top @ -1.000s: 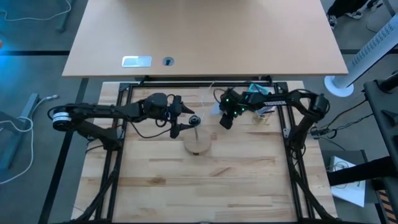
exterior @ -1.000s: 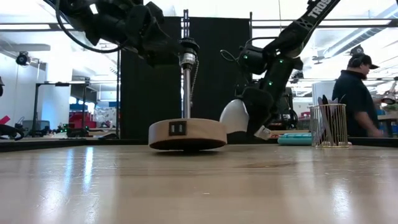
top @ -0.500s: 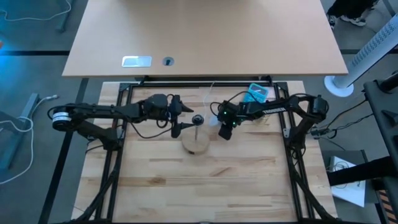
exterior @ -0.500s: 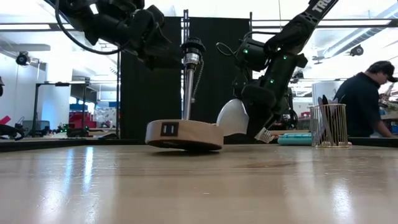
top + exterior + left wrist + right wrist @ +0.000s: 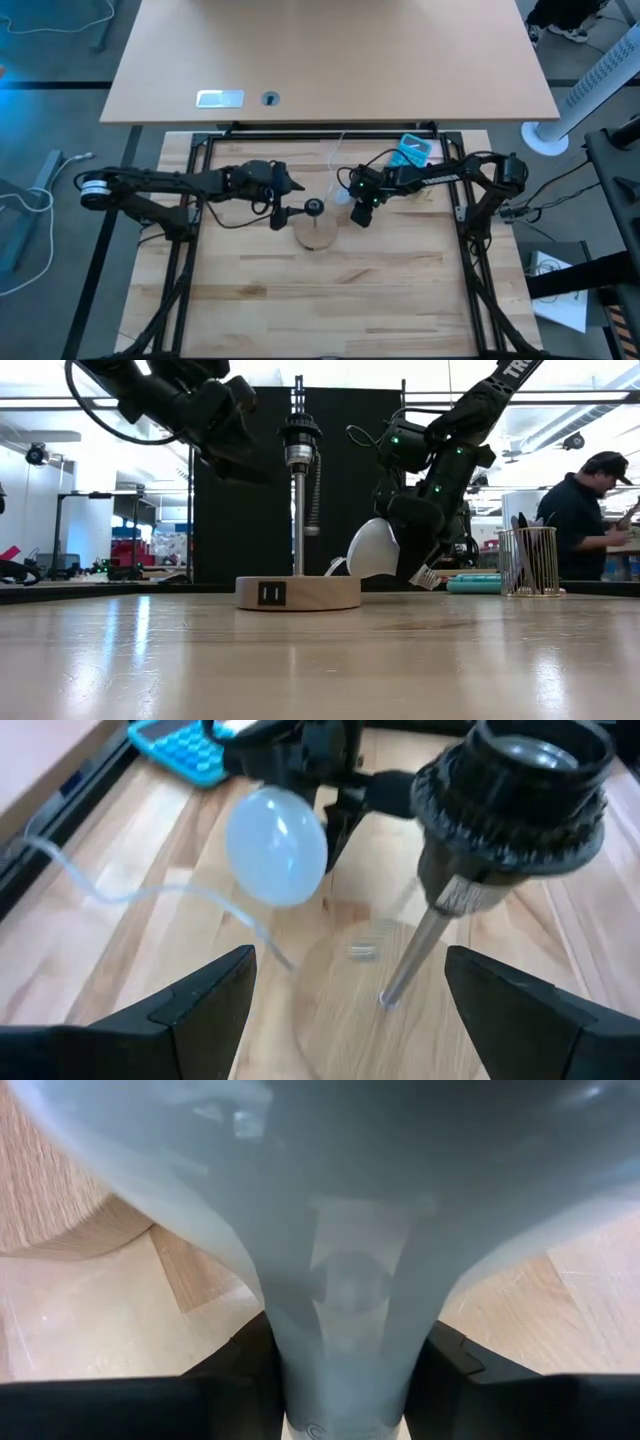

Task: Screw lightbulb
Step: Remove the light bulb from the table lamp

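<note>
You haven't started screwing yet: the lightbulb (image 5: 372, 548) is off the socket (image 5: 299, 436), which stands bare on its thin post above the wooden base (image 5: 298, 593) on the worktop (image 5: 320, 660). Still to do: lift the bulb, turn its neck down over the socket, seat it, twist.

Your right claw (image 5: 360, 200) is clamped on the bulb's neck, holding it in the air just beside the base, lower than the socket, globe tilted toward the post. The exact finger contact is hard to see; the right wrist view is mostly filled by bulb.

Your left claw (image 5: 345, 995) hangs near the socket, fingers wide apart, holding nothing.
</note>
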